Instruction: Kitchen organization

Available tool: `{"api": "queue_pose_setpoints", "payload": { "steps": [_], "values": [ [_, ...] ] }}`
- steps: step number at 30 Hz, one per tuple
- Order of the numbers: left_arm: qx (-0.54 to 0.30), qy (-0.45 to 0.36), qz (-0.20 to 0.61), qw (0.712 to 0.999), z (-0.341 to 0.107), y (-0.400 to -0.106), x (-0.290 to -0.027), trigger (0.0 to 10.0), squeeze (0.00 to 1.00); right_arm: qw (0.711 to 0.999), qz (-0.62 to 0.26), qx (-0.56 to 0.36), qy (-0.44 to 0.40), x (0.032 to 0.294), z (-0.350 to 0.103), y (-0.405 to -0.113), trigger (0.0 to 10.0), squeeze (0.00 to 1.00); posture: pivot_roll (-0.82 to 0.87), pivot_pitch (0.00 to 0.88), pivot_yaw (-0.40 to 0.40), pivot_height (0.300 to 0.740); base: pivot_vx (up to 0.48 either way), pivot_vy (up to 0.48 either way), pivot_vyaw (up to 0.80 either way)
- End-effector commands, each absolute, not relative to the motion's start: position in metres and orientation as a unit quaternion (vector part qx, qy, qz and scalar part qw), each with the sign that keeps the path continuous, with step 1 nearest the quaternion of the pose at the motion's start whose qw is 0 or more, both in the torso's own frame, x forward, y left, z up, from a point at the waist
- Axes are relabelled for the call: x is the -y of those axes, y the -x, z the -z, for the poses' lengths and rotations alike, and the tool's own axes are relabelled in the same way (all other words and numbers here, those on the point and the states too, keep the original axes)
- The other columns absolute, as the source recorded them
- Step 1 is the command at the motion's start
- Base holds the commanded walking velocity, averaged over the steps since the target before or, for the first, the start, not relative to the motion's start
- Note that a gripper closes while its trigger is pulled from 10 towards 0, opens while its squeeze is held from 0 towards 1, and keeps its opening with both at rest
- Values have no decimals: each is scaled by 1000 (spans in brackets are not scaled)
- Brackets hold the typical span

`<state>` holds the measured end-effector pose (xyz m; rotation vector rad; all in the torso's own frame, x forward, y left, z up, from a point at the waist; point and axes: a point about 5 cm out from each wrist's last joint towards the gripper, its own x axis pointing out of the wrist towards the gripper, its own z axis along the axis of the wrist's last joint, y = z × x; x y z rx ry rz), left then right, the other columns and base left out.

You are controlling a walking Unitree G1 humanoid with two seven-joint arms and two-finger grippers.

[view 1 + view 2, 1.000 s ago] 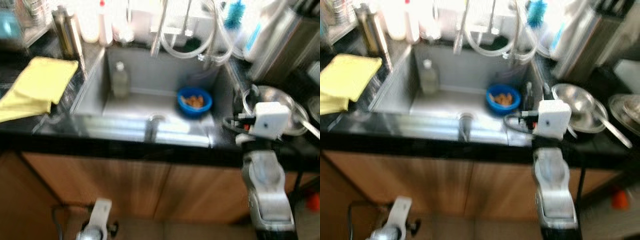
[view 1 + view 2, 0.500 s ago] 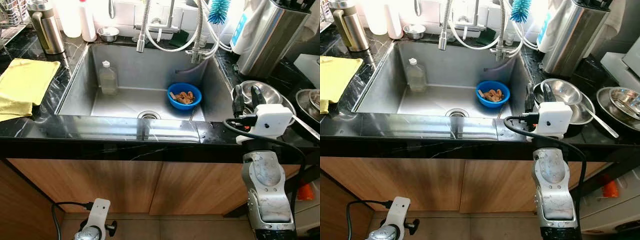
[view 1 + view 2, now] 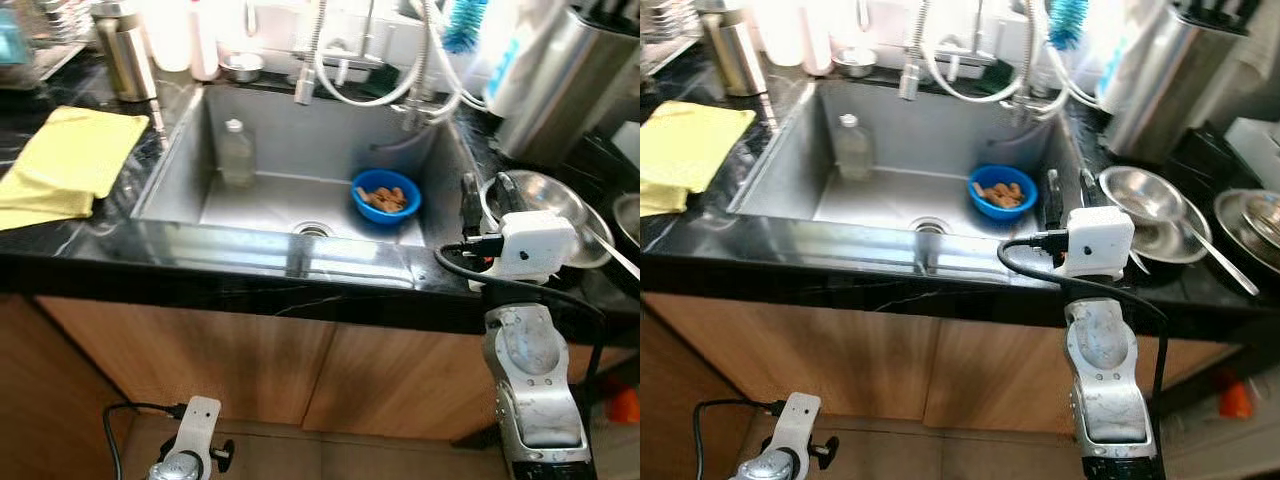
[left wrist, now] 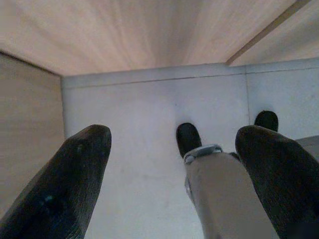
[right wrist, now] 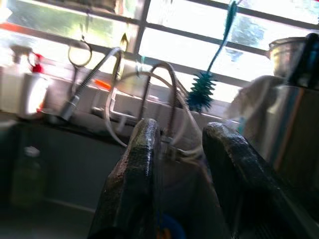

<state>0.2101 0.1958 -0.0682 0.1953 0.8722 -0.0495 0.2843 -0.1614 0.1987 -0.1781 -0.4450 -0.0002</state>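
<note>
My right gripper (image 3: 486, 197) hovers forearm-raised, fingers spread, at the sink (image 3: 300, 150) edge; blue bowl (image 3: 386, 197) just leftward. Left gripper (image 4: 174, 174) hangs spread.

A blue bowl (image 3: 386, 196) sits in the grey steel sink (image 3: 190, 170), beside a yellow cloth (image 3: 70, 160) on black marbled counter (image 3: 200, 265).

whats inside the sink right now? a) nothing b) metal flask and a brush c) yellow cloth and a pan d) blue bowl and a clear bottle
d: the blue bowl with brownish bits in it sits at the sink's right side, and a clear bottle stands at its back left; the yellow cloth lies on the counter to the left.
</note>
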Motion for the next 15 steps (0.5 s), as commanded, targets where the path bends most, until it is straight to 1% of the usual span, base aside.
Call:
{"api": "queue_pose_setpoints", "payload": {
  "steps": [1, 15],
  "values": [
    [-424, -100, 32, 899, 69, -209, -193, 10000, 0, 972, 3, 224, 77, 165, -200, -283, 10000, 0, 177, 74, -115, 736, 266, 0, 0],
    [-422, -104, 30, 900, 68, -211, -195, 10000, 0, 971, 4, 228, 73, 165, -201, -284, 10000, 0, 177, 80, -102, 736, 269, 0, 0]
  ]
}}
